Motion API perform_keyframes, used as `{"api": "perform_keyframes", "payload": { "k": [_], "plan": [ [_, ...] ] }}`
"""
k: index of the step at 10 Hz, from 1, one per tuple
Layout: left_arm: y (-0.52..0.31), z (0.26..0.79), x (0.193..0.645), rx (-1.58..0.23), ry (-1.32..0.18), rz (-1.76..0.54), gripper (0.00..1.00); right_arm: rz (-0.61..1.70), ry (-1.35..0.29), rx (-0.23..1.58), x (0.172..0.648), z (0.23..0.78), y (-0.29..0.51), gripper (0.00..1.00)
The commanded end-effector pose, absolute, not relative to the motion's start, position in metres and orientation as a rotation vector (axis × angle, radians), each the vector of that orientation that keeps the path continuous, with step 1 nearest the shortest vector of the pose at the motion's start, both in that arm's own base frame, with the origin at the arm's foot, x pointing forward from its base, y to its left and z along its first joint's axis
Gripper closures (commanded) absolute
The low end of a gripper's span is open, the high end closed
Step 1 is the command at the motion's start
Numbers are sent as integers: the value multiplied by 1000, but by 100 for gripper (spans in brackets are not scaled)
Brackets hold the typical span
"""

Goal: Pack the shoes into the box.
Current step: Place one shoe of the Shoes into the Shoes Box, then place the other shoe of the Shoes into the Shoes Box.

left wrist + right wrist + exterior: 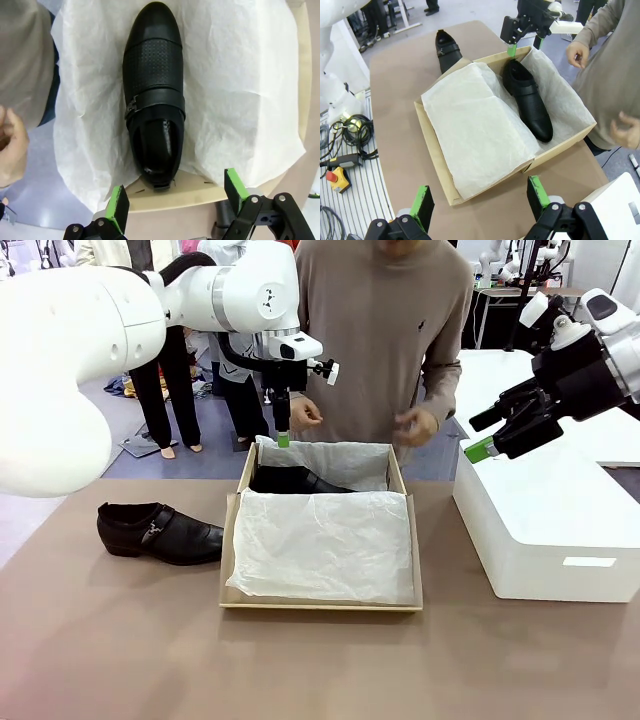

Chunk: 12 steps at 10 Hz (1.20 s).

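**One shoe in, one left out: how the second pick could be done well**

Front view: the box (229, 540) is seen mid-table. The packed shoe (295, 481) is laid along its far wall, and tissue paper (320, 545) is folded over the near part. The loose shoe (160, 532) is parked on the table (120, 640) toward the left edge, just beside the box's left wall. The left gripper (283, 440) is hung over the box's far-left corner, jaws apart, nothing held. The right gripper (483, 435) is poised over the white block (550, 530) at the right edge, jaws also apart and empty.

Left wrist view: the packed shoe (154, 90) is seen straight below on the tissue, heel nearest the fingers.

Right wrist view: the loose shoe (447, 50) is seen outside the box (432, 165), past its far wall.

The loose shoe is probably best taken by the left gripper, being on that side. A grip across the strapped middle is suggested, since glossy leather could slip at the pointed toe. It should then be set down on the near half without the tissue being dragged.
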<state>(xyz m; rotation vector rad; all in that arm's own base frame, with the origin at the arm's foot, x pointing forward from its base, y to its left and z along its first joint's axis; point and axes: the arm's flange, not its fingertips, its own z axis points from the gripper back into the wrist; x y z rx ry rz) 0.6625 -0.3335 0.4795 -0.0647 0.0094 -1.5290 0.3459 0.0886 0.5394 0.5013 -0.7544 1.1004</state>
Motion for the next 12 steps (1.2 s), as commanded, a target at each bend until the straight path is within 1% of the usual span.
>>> {"api": "perform_keyframes", "payload": {
  "k": [1,9,12],
  "plan": [
    [-332,483,663,-50,4,-1527,0,1125,-785,520,350,539,89,0],
    [-333,480,663,-65,9,-1529,0,1125,-785,520,350,539,89,0],
    [-300,519,610,-16,-43,-1547,0,1125,-785,520,350,539,89,0]
  ]
}}
